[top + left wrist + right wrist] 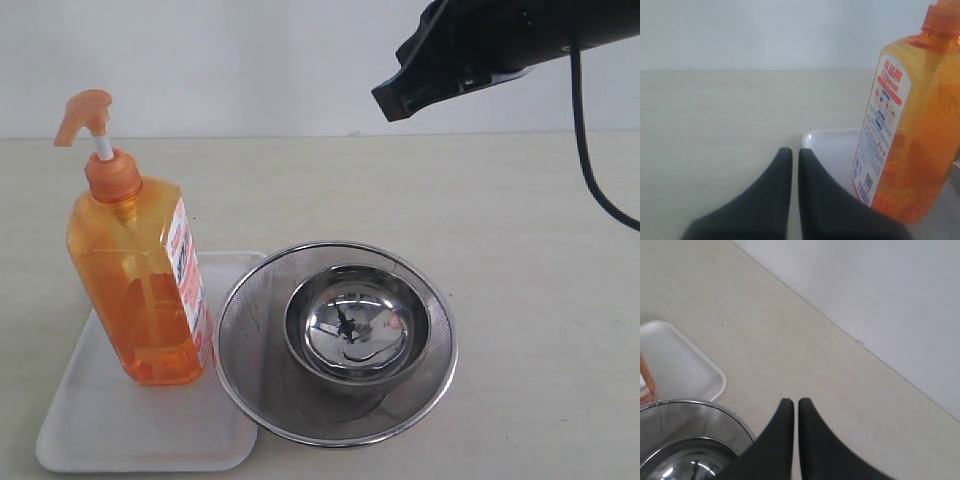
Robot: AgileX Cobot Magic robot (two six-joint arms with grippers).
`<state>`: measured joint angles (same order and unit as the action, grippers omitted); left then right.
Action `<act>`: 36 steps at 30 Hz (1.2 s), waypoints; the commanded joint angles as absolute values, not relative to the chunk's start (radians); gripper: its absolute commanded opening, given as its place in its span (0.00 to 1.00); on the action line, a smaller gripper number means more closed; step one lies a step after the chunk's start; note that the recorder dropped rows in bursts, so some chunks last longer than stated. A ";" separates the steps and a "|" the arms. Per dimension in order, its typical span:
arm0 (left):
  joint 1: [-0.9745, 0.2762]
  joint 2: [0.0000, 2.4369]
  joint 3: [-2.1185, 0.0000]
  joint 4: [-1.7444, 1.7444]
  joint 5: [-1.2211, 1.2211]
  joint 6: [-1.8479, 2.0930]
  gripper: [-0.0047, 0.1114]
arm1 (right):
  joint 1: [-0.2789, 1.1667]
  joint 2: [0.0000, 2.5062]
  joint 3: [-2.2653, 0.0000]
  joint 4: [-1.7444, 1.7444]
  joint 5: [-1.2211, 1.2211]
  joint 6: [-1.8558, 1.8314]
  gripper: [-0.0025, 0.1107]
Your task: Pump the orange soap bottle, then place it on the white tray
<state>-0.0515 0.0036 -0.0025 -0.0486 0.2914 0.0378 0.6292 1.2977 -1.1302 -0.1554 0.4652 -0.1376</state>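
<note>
The orange soap bottle (pixel 145 285) stands upright on the white tray (pixel 120 425) at the left, pump head raised. In the left wrist view the bottle (pixel 912 125) rises beside a corner of the tray (pixel 832 145). My left gripper (pixel 791 151) is shut and empty, well above the table short of the tray, apart from the bottle. It does not show in the exterior view. My right gripper (pixel 395 100) hangs high at the back right, shut on nothing (pixel 791 401), above the table behind the strainer. A sliver of the bottle (pixel 644 385) and the tray (pixel 682 365) show in the right wrist view.
A round steel mesh strainer (pixel 250 340) holding a shiny steel bowl (pixel 357 325) sits right of the tray, touching its edge. A black cable (pixel 590 170) hangs from the right arm. A pale wall bounds the table's far edge.
</note>
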 commanded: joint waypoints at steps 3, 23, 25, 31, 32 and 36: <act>-0.051 0.000 0.000 -0.060 0.296 0.042 0.08 | 0.625 1.288 -1.128 -0.163 0.453 -0.136 0.02; -0.051 0.000 0.000 -0.060 0.296 0.042 0.08 | 0.625 1.236 -1.128 -0.163 0.453 -0.081 0.02; -0.051 0.000 0.000 -0.060 0.296 0.042 0.08 | 0.625 1.196 -1.128 -0.163 0.453 -0.075 0.02; -0.051 0.000 0.000 -0.060 0.296 0.042 0.08 | 0.625 1.077 -1.128 -0.163 0.453 -0.071 0.02; -0.051 0.000 0.000 -0.060 0.296 0.042 0.08 | 0.625 1.064 -1.128 -0.163 0.453 -0.071 0.02; -0.051 0.000 0.000 -0.060 0.296 0.042 0.08 | 0.608 0.976 -1.128 -0.159 0.466 -0.066 0.02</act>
